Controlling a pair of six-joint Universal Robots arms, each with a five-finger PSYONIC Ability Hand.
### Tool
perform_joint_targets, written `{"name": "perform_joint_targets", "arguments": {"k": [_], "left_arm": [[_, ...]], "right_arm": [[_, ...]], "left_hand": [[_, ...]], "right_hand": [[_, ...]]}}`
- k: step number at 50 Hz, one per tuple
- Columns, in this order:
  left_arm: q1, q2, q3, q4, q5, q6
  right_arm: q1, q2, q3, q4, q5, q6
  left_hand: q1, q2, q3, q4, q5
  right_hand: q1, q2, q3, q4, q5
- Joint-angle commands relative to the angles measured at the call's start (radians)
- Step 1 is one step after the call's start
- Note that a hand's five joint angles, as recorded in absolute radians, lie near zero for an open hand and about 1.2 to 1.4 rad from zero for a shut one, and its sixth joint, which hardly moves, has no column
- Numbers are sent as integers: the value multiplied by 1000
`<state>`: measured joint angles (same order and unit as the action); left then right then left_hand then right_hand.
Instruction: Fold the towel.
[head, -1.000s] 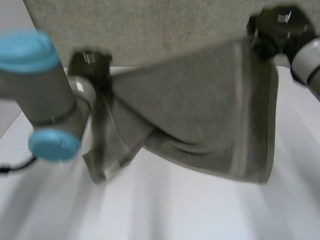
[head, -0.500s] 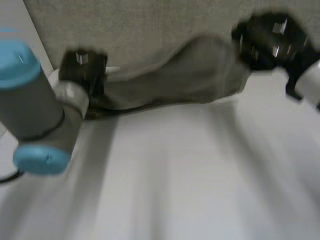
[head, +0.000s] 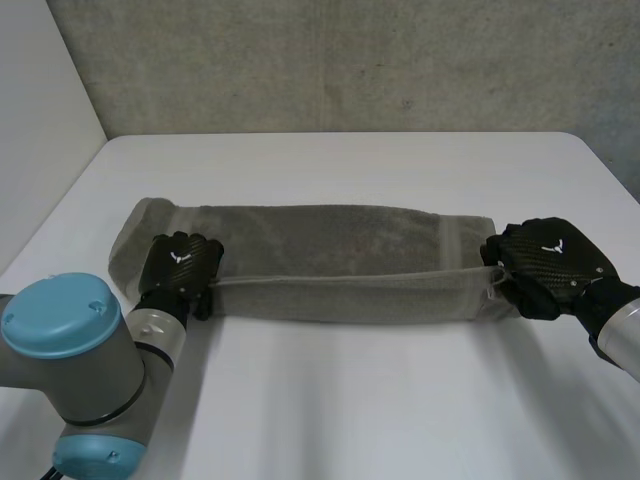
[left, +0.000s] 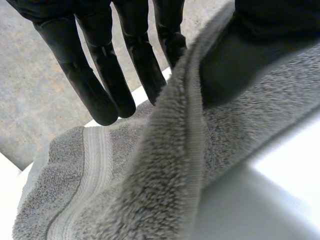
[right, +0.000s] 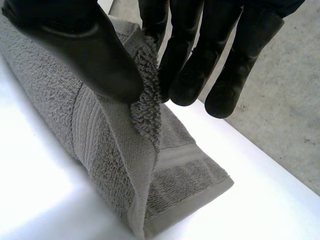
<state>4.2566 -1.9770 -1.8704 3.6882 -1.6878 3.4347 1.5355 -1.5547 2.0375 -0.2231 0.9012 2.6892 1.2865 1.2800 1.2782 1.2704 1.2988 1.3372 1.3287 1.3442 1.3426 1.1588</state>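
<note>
Each black hand carries a small white emblem on its back, a spread V shape, too small to read as lettering.

The grey terry towel lies near the middle of the white table, folded lengthwise into a narrow strip. Its long axis runs from 9 o'clock to 3 o'clock across the table. The fold's loose edge runs along the 6 o'clock side, drawn as a taut line between the two hands. A woven band crosses the towel near each short end.

The left hand sits at the towel's 8 o'clock corner area, at the end of the grey arm with light-blue caps. In the left wrist view its fingers are straight and the upper layer's edge rises between them and the thumb, pinched there.

The right hand is at the towel's 3 o'clock end. In the right wrist view its thumb presses a tuft of the upper edge against the fingers, holding it narrowly; the lower layer lies flat on the table under the palm.

A grey rough wall stands beyond the table at 12 o'clock.
</note>
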Motion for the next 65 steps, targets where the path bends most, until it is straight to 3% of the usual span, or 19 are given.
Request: {"name": "perform_joint_targets", "arguments": {"k": [1, 11, 22, 35, 37, 39, 46, 47, 48, 49, 50, 52, 56, 65], "left_arm": [[5, -26, 0, 45, -9, 0], [8, -59, 4, 47, -10, 1], [37, -71, 8, 32, -26, 1], [101, 46, -6, 30, -128, 3], [101, 120, -16, 29, -125, 3], [101, 196, -15, 30, -109, -2], [86, 236, -30, 30, -72, -3], [86, 236, -30, 30, -72, -3], [83, 219, -45, 30, -69, 0], [85, 190, -62, 33, -69, 1], [85, 190, -62, 33, -69, 1], [88, 144, -64, 32, -67, 1], [95, 87, -56, 32, -67, 3], [105, 26, -38, 33, -67, 3]], "right_arm": [[-29, -1, 18, -24, 7, 36], [-115, -8, 27, -111, 25, 199], [-169, -8, 18, -130, 28, 213], [-183, -19, 21, -137, 62, 221], [-176, -57, 10, -125, 70, 230], [-173, -90, -17, -122, 73, 259], [-123, -119, -56, 46, 44, 279], [-88, -116, -28, 69, 39, 261], [-87, -116, -28, 70, 39, 261], [-36, -108, -5, 68, 30, 235], [-35, -108, -5, 68, 30, 235], [98, -90, 47, 77, 24, 146], [164, -82, 137, 67, 24, 49], [167, 62, 222, 27, -4, -92]], "left_hand": [[-556, -549, -547, -540, -743], [-589, -582, -580, -573, -775], [-586, -579, -577, -570, -772], [-574, -567, -566, -558, -761], [-428, -422, -420, -412, -615], [-62, -55, -53, -45, -248], [-113, -106, -104, -97, -300], [-113, -106, -105, -97, -300], [-116, -109, -108, -100, -303], [-122, -115, -113, -106, -309], [-122, -115, -113, -106, -309], [-136, -130, -128, -120, -323], [-175, -168, -166, -159, -361], [-230, -224, -222, -214, -417]], "right_hand": [[59, 68, 52, 54, 63], [59, 68, 52, 54, 63], [59, 68, 52, 54, 63], [59, 68, 52, 54, 63], [59, 68, 52, 54, 63], [59, 68, 52, 54, 63], [59, 68, 52, 54, 63], [-242, -234, -249, -248, -238], [-245, -237, -252, -251, -241], [-539, -530, -546, -544, -535], [-542, -533, -549, -547, -538], [-779, -770, -786, -784, -775], [-809, -800, -816, -814, -805], [-797, -789, -804, -803, -793]]}}
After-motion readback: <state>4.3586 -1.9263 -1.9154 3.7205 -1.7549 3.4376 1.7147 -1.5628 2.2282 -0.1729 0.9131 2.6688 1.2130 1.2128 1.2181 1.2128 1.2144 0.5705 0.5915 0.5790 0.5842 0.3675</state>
